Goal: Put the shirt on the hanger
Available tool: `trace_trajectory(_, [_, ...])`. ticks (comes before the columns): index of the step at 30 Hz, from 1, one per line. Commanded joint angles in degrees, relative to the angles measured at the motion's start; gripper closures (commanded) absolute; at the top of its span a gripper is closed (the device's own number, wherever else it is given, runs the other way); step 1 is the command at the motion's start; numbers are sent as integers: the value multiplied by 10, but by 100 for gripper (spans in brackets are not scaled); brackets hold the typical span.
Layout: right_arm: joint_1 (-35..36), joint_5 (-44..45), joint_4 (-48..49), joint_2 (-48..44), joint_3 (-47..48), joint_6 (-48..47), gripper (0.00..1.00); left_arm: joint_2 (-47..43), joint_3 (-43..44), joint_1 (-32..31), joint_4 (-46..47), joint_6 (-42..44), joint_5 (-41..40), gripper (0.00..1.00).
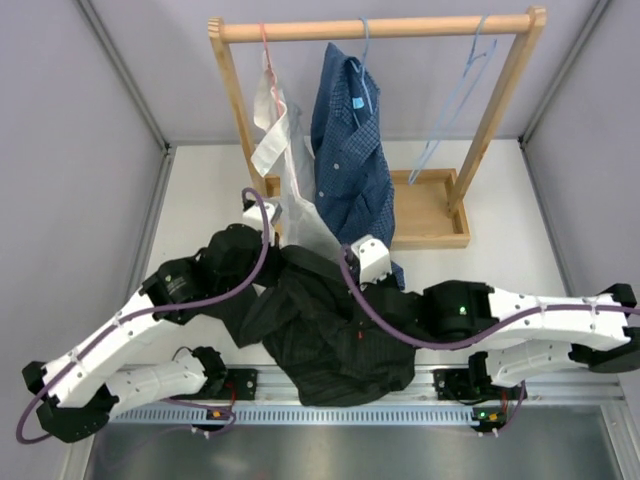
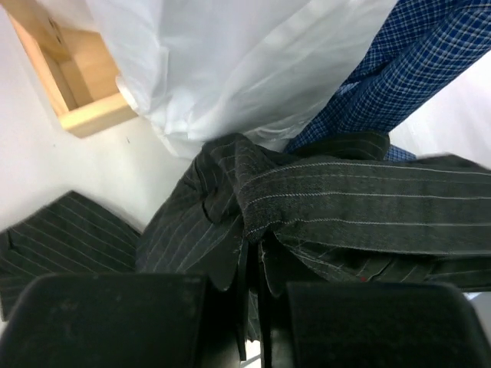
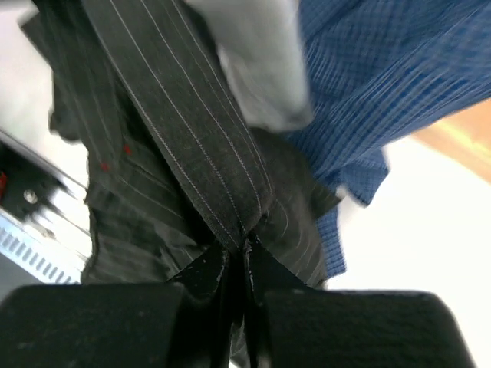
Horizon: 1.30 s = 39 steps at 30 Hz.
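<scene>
The black pinstriped shirt lies bunched on the table between my arms, its top edge stretched between the grippers. My left gripper is shut on a fold of the shirt at its far left end. My right gripper is shut on the shirt's collar band at its far right end. Small red stitches show on the cloth. The light-blue hanger hangs empty on the right of the wooden rail, apart from both grippers.
A blue checked shirt and a white garment hang on the rack and reach down to the black shirt. The rack's wooden base tray stands behind. Grey walls close both sides. A metal rail runs along the near edge.
</scene>
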Motion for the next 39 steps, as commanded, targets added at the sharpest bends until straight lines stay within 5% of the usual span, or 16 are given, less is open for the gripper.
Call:
trace_trajectory(1, [-3,-68,89,-53,-78,16,93,-70,-25,11,67,-37,-72,100])
trace_trajectory(2, [-3,-80,125,-59,-102,7,72,-69,-26,11,72,-30,-45,100])
trace_trajectory(5, [-2,-94,148,-89,-112,-34,38,-43,-22,11,78,-1,78,100])
trace_trajectory(12, [-3,-132,274,-90,-103,-270,33,17,-29,11,76,-33,173,100])
trace_trajectory(21, [-35,-102,291,-12,-87,-385,31,33,-8,11,76,-65,218,100])
trace_trajectory(30, [-131,-115,358,22,-112,-435,35,30,-11,11,74,-53,241,100])
trace_trajectory(34, [-145,-155,379,34,-115,-440,75,25,2,11,65,-47,213,100])
trace_trajectory(39, [-146,-188,406,16,-117,-444,88,24,34,11,60,-34,167,96])
